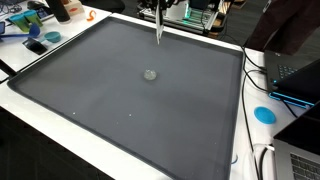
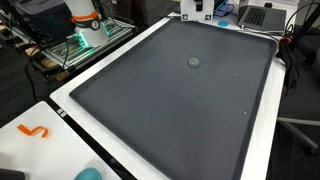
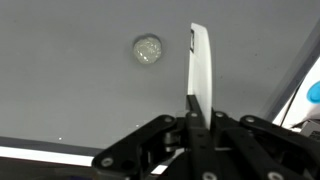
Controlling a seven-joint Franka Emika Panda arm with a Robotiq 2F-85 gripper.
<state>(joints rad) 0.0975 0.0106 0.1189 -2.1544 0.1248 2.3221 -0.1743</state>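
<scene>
Wrist view: gripper (image 3: 201,118) at the bottom edge, jaws drawn in tight on the base of a flat white blade (image 3: 200,65); no gap visible beside it, nothing else in the grip; held by one end only, presumably to leave the whole length free beyond the jaws and in full view from the wrist; in an exterior view, blade (image 1: 158,30) hanging straight down from the gripper (image 1: 160,8), tip toward the mat (image 1: 70,95), high over its middle; tip well above the surface; upright hold probably to keep the tip toward the surface. Puck (image 1: 150,73): small, round, pale, lying flat and alone on the mat, a little far of centre; lower than the blade and apart from it; in the wrist view, puck (image 3: 147,48) just left of the blade's tip, not touching; material too small to tell. Mat dark, rimmed, spread over most of a white table (image 2: 60,155); rim likely there to stop loose things rolling off; off the mat, blue disc (image 1: 264,114) at the right, orange squiggle (image 2: 35,131) on the table past a corner; both kept outside the rim, apparently to leave the dark surface as plain background for the puck.
</scene>
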